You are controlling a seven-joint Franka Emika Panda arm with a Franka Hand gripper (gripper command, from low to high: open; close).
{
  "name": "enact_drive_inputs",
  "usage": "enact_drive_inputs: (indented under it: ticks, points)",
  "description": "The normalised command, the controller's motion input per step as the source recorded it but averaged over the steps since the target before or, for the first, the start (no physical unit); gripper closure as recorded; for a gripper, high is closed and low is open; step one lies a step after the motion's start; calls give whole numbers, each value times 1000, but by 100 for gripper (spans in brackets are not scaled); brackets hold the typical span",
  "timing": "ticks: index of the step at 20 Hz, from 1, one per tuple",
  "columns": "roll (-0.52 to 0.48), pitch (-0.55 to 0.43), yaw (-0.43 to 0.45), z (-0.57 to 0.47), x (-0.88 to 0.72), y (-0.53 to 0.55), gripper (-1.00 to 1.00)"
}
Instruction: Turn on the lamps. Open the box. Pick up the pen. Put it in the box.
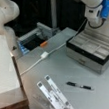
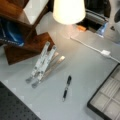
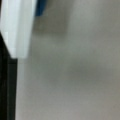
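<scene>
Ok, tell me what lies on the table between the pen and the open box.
Nothing visible: only bare table separates the pen from the open box in both front views. The white strips lie on the pen's other side.

Arm (image 1: 94, 8) up high at a front view's top right, wrist angled downward, gripper itself out of sight in the other front view
</scene>
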Motion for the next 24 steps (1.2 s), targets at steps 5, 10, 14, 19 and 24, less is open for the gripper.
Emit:
enact_drive_inputs:
  ticks: [5, 10, 14, 19, 24]
  points:
    - [-95, 91, -49, 108, -73, -383, -100]
    - [-317, 79, 63, 94, 71, -541, -100]
    - [-426, 75, 119, 61, 73, -322, -100]
    - [-709, 43, 219, 116, 71, -278, -100]
    - [-712, 14, 315, 124, 63, -459, -100]
